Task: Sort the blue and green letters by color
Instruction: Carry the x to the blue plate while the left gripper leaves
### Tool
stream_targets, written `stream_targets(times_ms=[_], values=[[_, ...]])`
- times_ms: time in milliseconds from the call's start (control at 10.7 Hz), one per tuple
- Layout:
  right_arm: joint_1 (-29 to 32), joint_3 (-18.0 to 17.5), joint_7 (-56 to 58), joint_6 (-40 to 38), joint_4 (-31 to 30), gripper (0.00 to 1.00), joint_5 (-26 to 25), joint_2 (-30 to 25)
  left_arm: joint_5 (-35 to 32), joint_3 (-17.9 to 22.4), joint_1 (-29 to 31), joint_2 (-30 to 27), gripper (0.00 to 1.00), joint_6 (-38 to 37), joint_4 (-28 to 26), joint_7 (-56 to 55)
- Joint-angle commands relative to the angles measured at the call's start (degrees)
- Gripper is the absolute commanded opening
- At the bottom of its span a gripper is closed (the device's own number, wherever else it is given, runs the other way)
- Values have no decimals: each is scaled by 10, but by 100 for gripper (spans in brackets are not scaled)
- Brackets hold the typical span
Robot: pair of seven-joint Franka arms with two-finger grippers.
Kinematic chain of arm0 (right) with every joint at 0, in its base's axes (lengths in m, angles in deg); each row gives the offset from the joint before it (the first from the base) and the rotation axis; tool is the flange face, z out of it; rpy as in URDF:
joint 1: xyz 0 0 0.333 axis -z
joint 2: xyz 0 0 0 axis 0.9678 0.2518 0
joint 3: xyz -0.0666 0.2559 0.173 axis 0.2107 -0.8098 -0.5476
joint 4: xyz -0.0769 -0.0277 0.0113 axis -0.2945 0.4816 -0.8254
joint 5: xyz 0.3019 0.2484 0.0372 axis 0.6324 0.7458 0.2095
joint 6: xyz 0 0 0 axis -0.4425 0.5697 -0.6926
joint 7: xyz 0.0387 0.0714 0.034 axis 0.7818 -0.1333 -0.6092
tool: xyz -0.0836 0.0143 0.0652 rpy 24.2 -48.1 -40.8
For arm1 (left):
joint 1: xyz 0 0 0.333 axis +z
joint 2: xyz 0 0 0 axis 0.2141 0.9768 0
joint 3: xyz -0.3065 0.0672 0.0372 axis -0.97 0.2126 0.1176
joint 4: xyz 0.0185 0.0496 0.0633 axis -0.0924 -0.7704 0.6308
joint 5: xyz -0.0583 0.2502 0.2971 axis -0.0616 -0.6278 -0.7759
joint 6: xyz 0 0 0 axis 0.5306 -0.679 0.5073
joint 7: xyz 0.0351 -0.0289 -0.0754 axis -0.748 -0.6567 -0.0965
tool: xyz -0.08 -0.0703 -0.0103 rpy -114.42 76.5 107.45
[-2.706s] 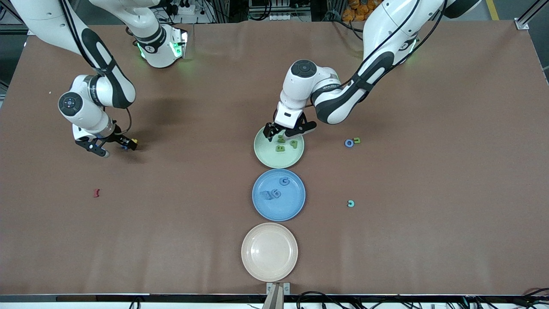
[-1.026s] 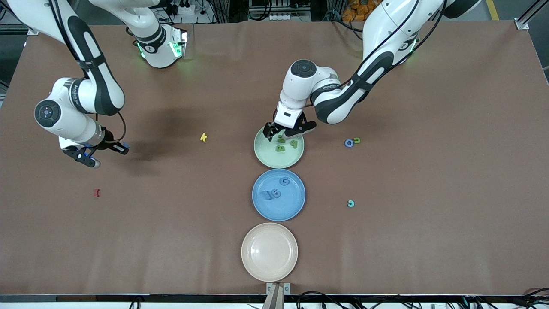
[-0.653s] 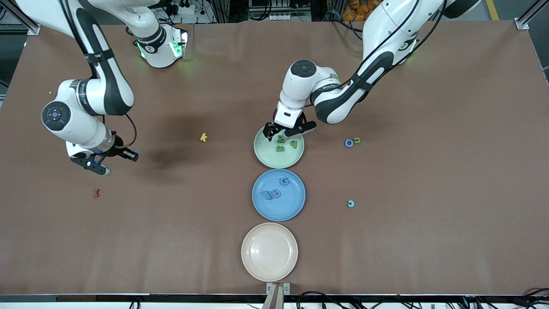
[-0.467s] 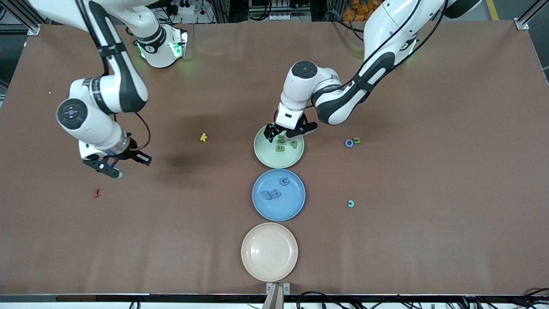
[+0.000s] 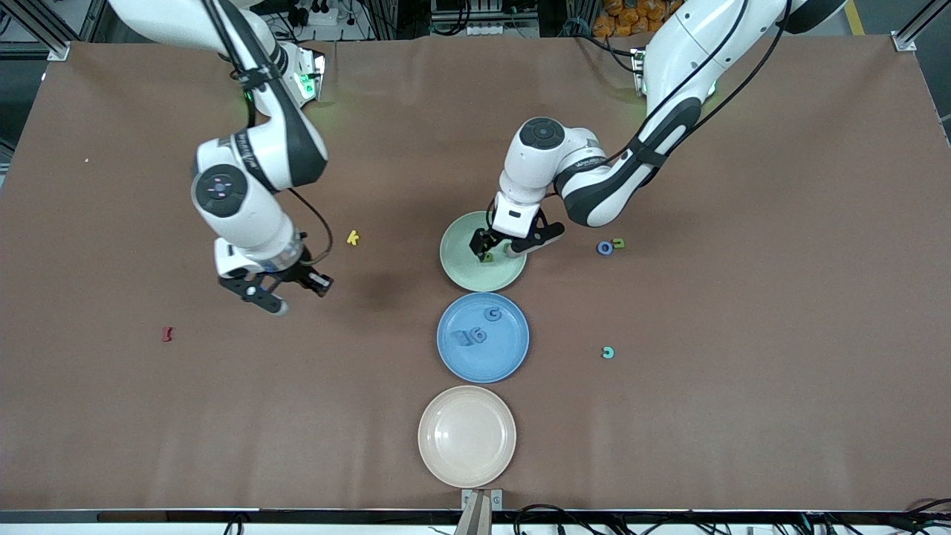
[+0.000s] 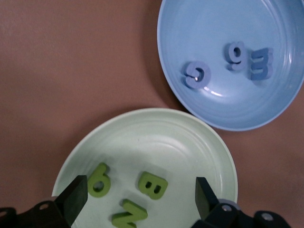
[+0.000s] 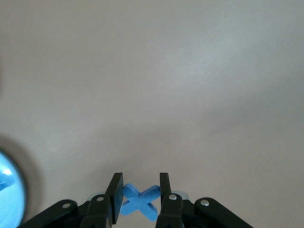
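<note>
One chunky blue X-shaped piece (image 7: 139, 201)

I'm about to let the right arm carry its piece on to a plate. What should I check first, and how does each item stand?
1. Right gripper jaws closed on the blue X: ok.
2. Blue plate has bare room beside its three blue pieces: ok.
3. Left gripper, jaws open, empty, hangs over the green plate, not over the blue plate: ok.
4. Green plate holds only green pieces: ok.
5. All task pieces sorted: not ok; a blue O and a green piece lie on the table.
</note>
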Motion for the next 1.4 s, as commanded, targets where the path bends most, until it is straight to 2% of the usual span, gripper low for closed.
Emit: stream_targets(times_ms=[0,373,840,1306], values=[[-48,4,-67,-11,90,0,3,68,-17,-2,34,-6,100,-6,2,25],[-102,4,-127,-10,186,0,4,147,-17,-3,76,-10,100,-6,1,43],[-156,4,-211,0,309,0,-3,267,-13,-3,91,-9,100,-6,0,43],[-170,5,-231,28,421,0,-5,347,-8,-3,100,-9,100,-6,0,42]])
